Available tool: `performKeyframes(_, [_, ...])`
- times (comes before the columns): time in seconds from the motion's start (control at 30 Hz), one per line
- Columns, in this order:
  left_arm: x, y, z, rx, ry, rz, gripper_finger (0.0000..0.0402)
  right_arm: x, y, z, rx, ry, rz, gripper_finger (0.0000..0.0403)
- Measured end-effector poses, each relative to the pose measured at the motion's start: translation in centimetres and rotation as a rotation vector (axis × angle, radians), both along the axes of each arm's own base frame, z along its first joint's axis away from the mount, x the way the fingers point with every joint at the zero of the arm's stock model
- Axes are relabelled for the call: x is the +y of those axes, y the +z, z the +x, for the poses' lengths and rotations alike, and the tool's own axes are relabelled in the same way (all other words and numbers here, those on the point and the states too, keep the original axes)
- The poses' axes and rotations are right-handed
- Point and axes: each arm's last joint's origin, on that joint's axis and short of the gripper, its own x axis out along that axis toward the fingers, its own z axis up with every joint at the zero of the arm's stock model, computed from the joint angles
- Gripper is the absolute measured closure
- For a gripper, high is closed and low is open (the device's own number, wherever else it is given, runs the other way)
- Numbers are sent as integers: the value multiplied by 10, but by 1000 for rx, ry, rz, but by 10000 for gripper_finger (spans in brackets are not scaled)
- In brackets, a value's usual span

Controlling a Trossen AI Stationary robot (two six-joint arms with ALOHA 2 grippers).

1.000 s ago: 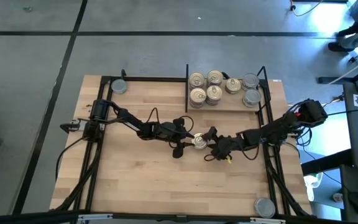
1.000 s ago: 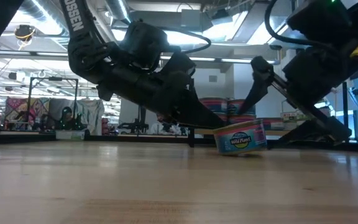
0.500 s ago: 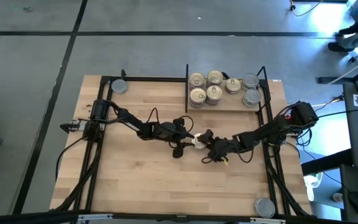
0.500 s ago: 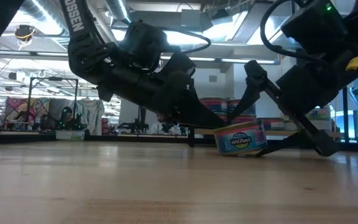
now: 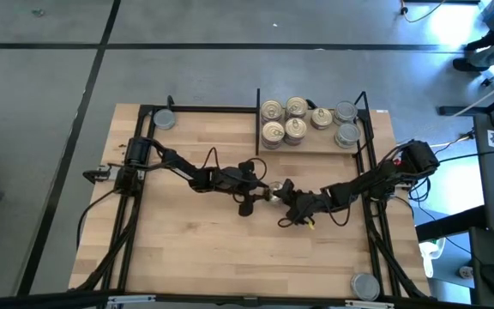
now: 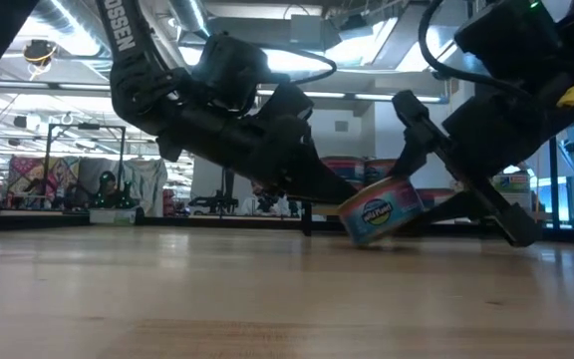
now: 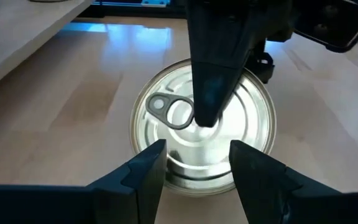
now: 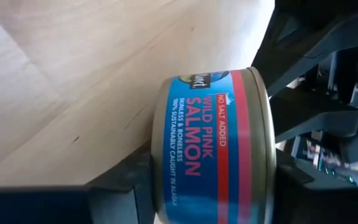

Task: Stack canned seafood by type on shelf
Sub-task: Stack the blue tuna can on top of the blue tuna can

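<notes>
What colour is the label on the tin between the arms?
Blue with a pink-red band, clearest in the right wrist view: tin.

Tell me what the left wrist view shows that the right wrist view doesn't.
Only the left wrist view shows the round metal tin's pale lid with its pull-tab ring, and a dark finger of the other arm lying across that lid. Only the right wrist view shows the blue and pink label reading wild pink salmon. Both show the same tin on the light-wood tabletop.
</notes>
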Motion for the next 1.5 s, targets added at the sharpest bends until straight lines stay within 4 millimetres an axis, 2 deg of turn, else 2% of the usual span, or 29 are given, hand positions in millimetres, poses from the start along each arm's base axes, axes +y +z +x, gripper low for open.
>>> performKeyframes(0.13, [1,8,-2,20,5,9,226,0,2,0,-36,-55,48,213])
performKeyframes(0.23, [0,21,-6,51,6,16,226,0,6,0,-79,-117,132,213])
performKeyframes(0.43, [-1,53,-25,166,0,62,226,-6,28,-4,-225,-293,191,213])
performKeyframes(0.6, [2,87,-61,80,22,82,226,-12,54,-17,-319,-408,180,213])
performKeyframes(0.73, [4,91,-99,34,42,61,225,-18,79,-29,-363,-479,159,213])
performKeyframes(0.87, [4,93,-128,-24,68,29,226,-29,111,-38,-405,-575,117,213])
performKeyframes(1.0, [2,96,-144,-73,82,-16,226,-50,138,-45,-408,-680,104,213])
performKeyframes(1.13, [1,95,-149,-66,84,-34,226,-79,152,-52,-359,-808,61,213])
performKeyframes(1.27, [1,96,-148,-71,81,-24,225,-112,151,-59,-280,-938,42,213])
performKeyframes(1.5, [3,96,-148,-72,123,11,226,-164,142,-73,-207,-1110,126,213])
